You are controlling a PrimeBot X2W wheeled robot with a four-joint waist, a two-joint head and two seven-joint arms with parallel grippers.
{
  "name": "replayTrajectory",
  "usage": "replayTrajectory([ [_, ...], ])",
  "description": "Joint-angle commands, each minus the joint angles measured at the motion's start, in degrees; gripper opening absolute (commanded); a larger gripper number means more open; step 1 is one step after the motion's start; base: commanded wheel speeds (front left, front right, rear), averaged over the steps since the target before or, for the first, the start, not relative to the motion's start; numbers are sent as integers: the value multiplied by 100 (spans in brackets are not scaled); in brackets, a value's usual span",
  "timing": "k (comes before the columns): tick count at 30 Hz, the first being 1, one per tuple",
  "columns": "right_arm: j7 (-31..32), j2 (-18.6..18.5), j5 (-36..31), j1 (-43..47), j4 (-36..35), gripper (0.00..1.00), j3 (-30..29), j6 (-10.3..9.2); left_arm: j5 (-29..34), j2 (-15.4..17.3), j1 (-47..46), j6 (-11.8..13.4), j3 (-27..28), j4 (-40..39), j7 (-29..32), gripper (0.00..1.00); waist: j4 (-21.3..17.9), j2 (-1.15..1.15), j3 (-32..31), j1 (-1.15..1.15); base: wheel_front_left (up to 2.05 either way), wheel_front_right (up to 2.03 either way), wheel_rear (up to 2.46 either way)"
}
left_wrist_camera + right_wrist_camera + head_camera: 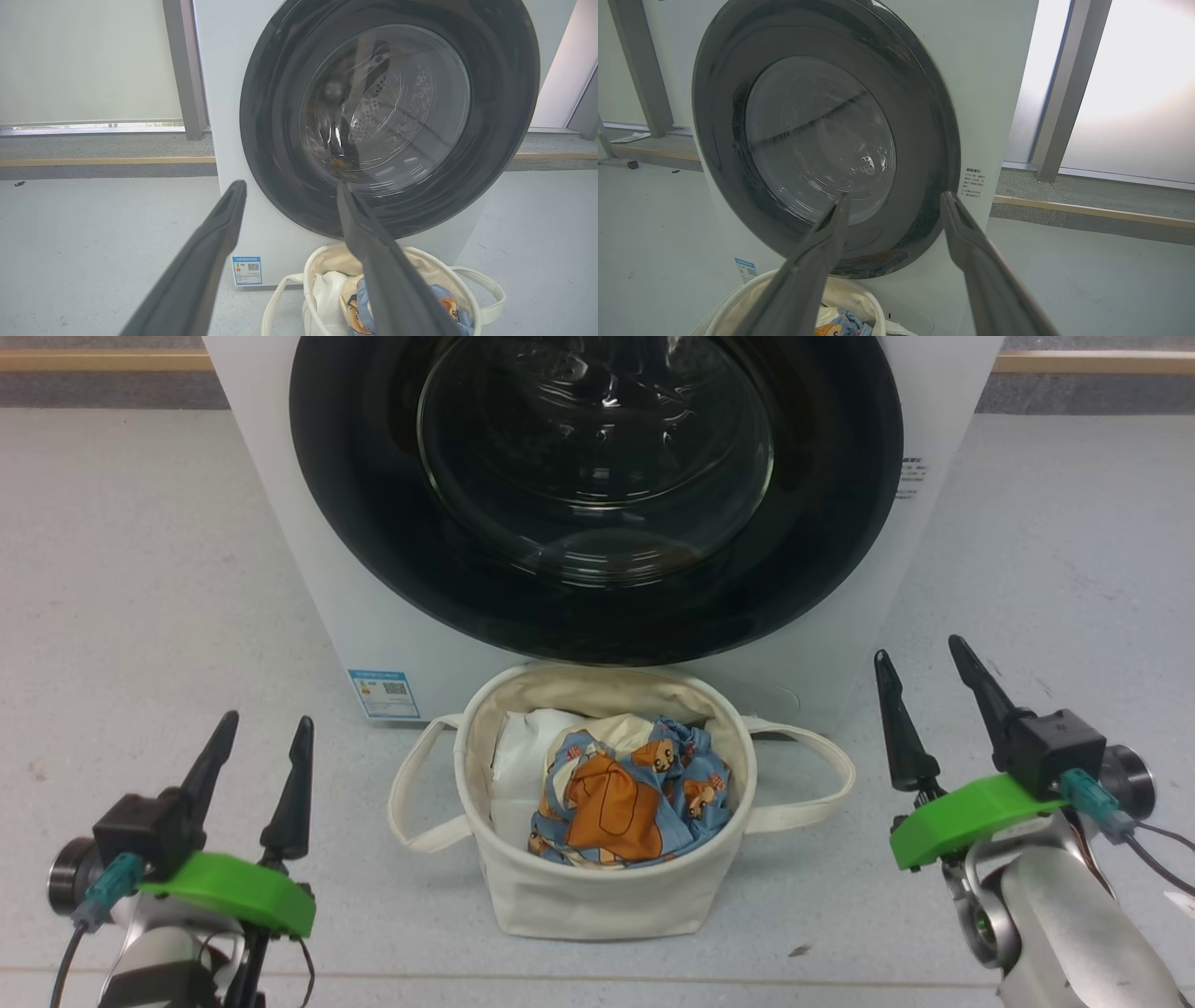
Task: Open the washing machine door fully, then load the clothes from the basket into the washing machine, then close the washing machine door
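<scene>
The white washing machine [280, 523] stands straight ahead, its round black-rimmed door [822, 523] slightly ajar. On the floor before it sits the cream basket [597, 887], holding the blue bear-print clothes [625, 798] beside a plain white bundle [518, 765]. My left gripper [266, 723] hovers open at the lower left, well left of the basket, with nothing between its fingers. My right gripper [920, 649] is open at the lower right, also holding nothing. The door [504, 93] and basket [322, 261] also show in the left wrist view, and the door [924, 116] in the right wrist view.
Pale grey floor [140, 569] spreads on both sides of the machine. A wooden strip [103, 360] and window frames [1057, 84] run along the back wall. A blue label [384, 693] sits low on the machine's front left.
</scene>
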Motion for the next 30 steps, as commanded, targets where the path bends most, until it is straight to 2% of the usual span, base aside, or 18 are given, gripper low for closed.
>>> replayTrajectory([
  [1, -71, 12, 6, -202, -153, 100, 62, 1, -28, 197, -317, -32, 191, -129, -70, 100, -2, 0, 1, 0, 0, 0, 0],
  [15, -71, 4, 52, -243, -167, 100, 51, 1, 5, 213, -336, -33, 217, -140, -70, 100, -4, 0, -8, 0, 19, 9, -28],
  [30, -71, -5, 96, -237, -141, 100, 125, 1, 37, 249, -314, -33, 82, -48, -70, 100, -39, 0, -69, 0, 117, 91, -208],
])
